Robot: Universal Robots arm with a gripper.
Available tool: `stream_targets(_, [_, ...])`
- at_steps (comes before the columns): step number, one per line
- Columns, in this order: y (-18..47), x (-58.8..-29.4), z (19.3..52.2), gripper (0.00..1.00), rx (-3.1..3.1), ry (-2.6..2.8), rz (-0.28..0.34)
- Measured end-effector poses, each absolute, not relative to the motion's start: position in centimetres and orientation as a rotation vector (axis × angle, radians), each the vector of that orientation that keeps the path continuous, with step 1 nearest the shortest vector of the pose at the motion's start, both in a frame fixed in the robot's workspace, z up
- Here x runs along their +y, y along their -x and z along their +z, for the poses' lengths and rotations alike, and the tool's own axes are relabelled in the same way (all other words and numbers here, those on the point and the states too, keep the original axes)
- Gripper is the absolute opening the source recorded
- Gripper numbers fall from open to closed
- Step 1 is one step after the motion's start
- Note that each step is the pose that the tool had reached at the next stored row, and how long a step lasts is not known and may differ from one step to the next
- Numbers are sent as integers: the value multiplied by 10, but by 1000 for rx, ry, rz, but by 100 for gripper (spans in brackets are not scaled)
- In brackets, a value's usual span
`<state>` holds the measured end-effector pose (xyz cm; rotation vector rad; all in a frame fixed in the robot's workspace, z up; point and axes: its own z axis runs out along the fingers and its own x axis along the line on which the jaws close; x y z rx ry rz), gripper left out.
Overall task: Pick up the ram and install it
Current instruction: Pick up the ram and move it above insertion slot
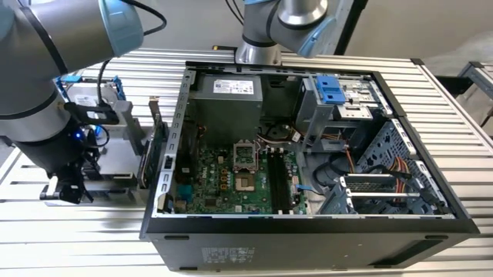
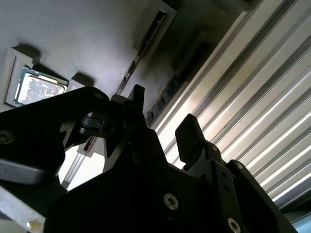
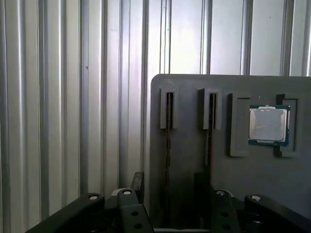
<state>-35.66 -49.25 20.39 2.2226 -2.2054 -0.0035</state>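
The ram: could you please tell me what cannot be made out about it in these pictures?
First wrist view: ram stands edge-on in its grey holder, so its faces are hidden.
Same view: its near end is hidden behind the open gripper.
Exterior view: the arm blocks the holder's slots.

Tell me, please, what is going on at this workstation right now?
A robot arm is working beside an open computer case. Its hand is open and hangs low over a grey holder tray on the exterior view's left of the case. The ram stands edge-on in a slot of that tray, in line with the gap between the fingers, not yet lifted. A second stick and a processor chip sit in the tray too.
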Motion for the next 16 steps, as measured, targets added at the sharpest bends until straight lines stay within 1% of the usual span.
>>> stream_targets(6, [356,-493,195,100,-2204,-2219,2])
stream_targets(16, [357,-493,195,100,-2203,-2218,4])
